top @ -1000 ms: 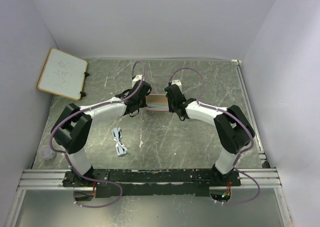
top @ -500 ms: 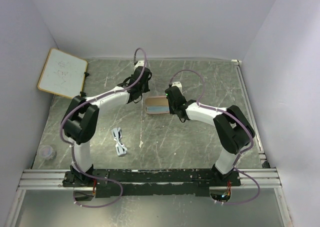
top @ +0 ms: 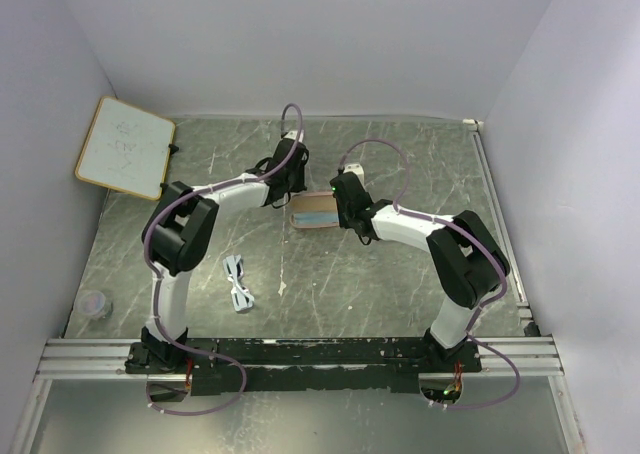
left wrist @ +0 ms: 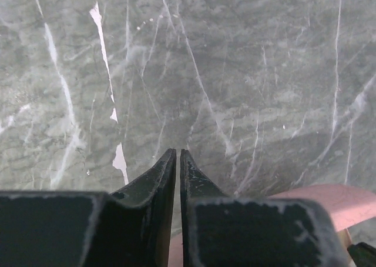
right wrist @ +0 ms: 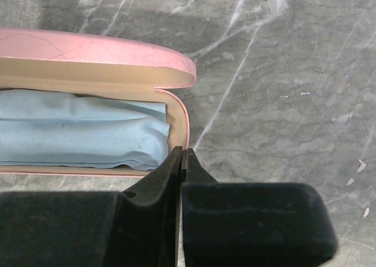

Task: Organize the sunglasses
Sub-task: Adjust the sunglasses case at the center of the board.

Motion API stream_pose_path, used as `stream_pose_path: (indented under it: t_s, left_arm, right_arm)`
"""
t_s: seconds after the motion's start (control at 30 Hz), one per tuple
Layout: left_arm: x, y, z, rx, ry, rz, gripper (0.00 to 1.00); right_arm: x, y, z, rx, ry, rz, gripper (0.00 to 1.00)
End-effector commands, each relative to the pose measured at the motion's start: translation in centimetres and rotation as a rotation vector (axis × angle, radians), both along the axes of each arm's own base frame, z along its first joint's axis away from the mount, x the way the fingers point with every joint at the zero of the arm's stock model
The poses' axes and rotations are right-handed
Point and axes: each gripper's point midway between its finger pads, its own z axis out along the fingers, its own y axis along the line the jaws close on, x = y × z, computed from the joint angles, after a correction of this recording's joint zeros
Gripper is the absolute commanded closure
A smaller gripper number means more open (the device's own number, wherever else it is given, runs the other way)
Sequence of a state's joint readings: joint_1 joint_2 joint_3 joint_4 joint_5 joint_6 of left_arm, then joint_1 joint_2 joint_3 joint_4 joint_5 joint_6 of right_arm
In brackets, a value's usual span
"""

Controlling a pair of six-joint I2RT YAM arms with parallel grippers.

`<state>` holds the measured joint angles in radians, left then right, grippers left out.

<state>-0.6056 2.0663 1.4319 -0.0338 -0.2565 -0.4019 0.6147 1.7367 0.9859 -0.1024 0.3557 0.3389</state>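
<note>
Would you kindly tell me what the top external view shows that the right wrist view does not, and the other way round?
Only the top external view shows the sunglasses lying on the table and the whiteboard at far left. Only the right wrist view shows that the right gripper has its jaws together at the end rim of the case. Both show that pink case open, blue cloth inside.

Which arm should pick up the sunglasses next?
Left. The sunglasses lie on its side, and the left end effector is empty; the right end effector is pinching the open case.
</note>
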Motion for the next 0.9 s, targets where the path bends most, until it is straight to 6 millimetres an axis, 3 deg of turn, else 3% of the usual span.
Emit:
stream_pose_path:
  t_s: [0.0,0.43,0.87]
  left_arm:
    - [-0.9,-1.2,1.6,-0.079,-0.02,-0.046,0.83]
    - [-5.5,-2.1,1.5,-0.059,0.007,-0.08,0.89]
    - [-6.4,-2.4,0.5,-0.044,0.027,-0.081,0.89]
  right_arm:
    - [0.3,-0.3,-0.2,-0.013,-0.005,-0.011,1.0]
    - [0.4,-0.6,0.5,-0.01,-0.025,-0.029,1.0]
    - [0.2,-0.5,0.8,0.004,-0.031,-0.029,1.0]
